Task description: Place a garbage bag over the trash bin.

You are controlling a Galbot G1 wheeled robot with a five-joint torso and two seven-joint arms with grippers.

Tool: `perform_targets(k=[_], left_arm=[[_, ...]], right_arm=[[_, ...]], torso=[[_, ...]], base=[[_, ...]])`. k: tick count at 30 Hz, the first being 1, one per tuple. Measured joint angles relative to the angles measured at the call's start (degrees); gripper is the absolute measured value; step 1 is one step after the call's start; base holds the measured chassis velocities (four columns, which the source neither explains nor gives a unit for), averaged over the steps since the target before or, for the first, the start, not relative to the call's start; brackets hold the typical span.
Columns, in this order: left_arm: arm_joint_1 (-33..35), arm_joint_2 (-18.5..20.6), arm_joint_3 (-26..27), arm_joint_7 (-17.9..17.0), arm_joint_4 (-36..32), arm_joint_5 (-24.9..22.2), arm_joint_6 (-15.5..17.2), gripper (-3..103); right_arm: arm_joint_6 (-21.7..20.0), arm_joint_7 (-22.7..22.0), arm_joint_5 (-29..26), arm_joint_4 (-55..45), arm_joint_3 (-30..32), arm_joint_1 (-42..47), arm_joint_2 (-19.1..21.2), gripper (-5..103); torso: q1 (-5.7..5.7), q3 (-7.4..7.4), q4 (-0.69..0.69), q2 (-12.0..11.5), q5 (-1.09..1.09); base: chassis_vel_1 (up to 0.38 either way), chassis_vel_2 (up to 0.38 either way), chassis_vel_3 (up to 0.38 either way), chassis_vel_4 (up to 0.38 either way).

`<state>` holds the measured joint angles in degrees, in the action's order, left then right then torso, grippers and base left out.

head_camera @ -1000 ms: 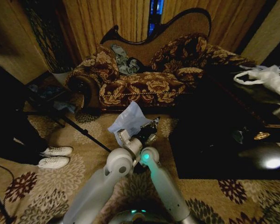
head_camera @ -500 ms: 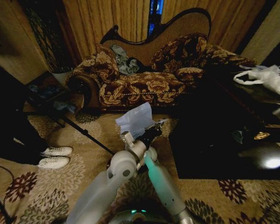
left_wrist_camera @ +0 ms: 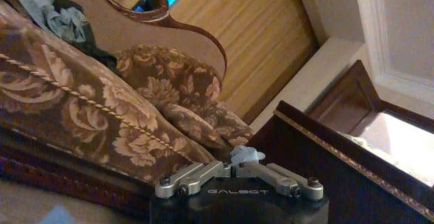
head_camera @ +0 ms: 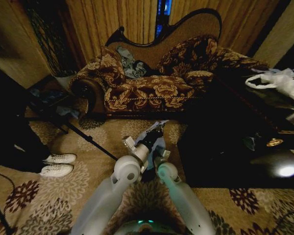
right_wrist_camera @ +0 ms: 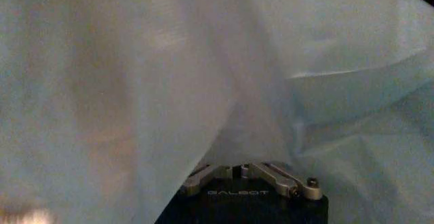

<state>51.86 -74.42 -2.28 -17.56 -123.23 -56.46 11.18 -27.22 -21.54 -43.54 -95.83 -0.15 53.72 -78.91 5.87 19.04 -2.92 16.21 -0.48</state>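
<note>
Both gripper bodies read "GALBOT". The left gripper (left_wrist_camera: 239, 159) pinches a scrap of the garbage bag (head_camera: 156, 145) toward the sofa (head_camera: 152, 90) at 12 o'clock. The right gripper (right_wrist_camera: 247, 170) sits under the draped film, grip impossible to tell.

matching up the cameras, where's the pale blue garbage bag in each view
head view: garbage bag low centre, bunched between the arms.
left wrist view: likely the small pale scrap pinched in the left claw.
right wrist view: pale film draped close before the camera.
shared landmark: floral sofa, head and left wrist views.
</note>
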Motion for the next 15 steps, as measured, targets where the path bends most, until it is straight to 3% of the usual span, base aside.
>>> perform_targets(k=[8,15], left_arm=[[2.22,0.21,1.97,0.29,-0.43,0.76,-0.59,0],[3.25,-0.13,2.72,0.57,0.79,1.66,-1.23,0]], right_arm=[[-2.33,1.78,6.77,3.84,-4.61,-1.76,-0.35,0],[-1.81,-1.79,7.17,9.02,-7.75,-6.64,-2.67,0]], torso=[[0.0,0.0,0.01,0.0,-0.01],[0.0,0.01,0.01,0.0,-0.01]], base=[[0.0,0.0,0.0,0.0],[0.0,0.0,0.0,0.0]])
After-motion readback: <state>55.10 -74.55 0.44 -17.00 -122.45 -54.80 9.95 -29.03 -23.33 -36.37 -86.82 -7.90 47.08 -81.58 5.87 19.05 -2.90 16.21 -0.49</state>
